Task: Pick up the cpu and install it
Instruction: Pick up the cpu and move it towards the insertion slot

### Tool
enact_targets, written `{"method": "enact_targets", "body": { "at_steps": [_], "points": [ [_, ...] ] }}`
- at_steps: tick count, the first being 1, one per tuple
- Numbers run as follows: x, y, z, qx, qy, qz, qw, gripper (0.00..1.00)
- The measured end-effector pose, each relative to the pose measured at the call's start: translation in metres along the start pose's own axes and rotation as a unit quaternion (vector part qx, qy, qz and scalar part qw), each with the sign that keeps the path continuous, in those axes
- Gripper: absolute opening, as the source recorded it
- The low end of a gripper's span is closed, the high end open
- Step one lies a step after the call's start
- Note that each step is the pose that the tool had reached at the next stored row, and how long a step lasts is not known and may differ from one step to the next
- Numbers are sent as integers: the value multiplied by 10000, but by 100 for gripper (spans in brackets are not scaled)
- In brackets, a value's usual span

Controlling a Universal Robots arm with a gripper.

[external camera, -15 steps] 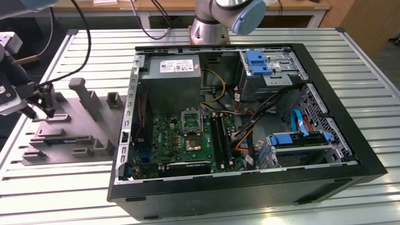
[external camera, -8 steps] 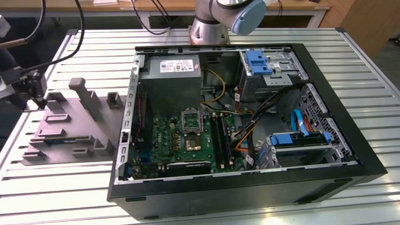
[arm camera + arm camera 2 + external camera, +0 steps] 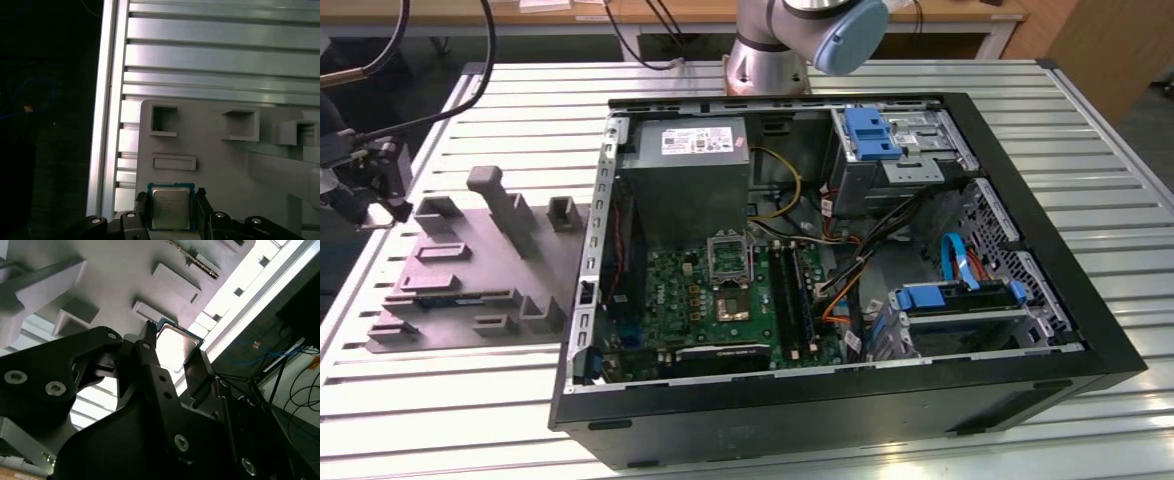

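The cpu [image 3: 171, 207], a thin square chip with a silvery top and a green-blue rim, sits between my gripper's black fingers [image 3: 200, 196]. My gripper [image 3: 171, 196] is shut on the cpu by two opposite edges, over the edge of the grey holder block [image 3: 225, 165]. The second wrist view also shows the cpu [image 3: 175, 343] clamped in the gripper [image 3: 172, 347]. In the exterior view the gripper [image 3: 390, 205] hangs at the far left, over the block's [image 3: 480, 265] left end. The green circuit board [image 3: 707, 300] lies in the open computer case [image 3: 854, 390], its socket [image 3: 736, 303] uncovered and the metal frame [image 3: 726, 250] swung up.
The case stands on a slatted metal table [image 3: 480, 420], to the right of the block. Inside it are a grey power supply box [image 3: 683, 165], blue drive brackets [image 3: 870, 135], memory slots [image 3: 787, 285] and loose cables [image 3: 854, 270]. The arm's base [image 3: 767, 60] stands behind the case.
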State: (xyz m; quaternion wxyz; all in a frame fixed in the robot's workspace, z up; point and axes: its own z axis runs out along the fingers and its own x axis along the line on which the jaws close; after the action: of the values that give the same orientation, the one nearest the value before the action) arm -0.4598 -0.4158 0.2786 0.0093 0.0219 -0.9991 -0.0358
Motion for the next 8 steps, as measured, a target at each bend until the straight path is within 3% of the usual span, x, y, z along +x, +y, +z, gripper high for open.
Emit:
{"method": "enact_targets", "body": {
  "at_steps": [8],
  "points": [
    [1, 1, -25, 0, 1, 0, 10000, 47]
  ]
}}
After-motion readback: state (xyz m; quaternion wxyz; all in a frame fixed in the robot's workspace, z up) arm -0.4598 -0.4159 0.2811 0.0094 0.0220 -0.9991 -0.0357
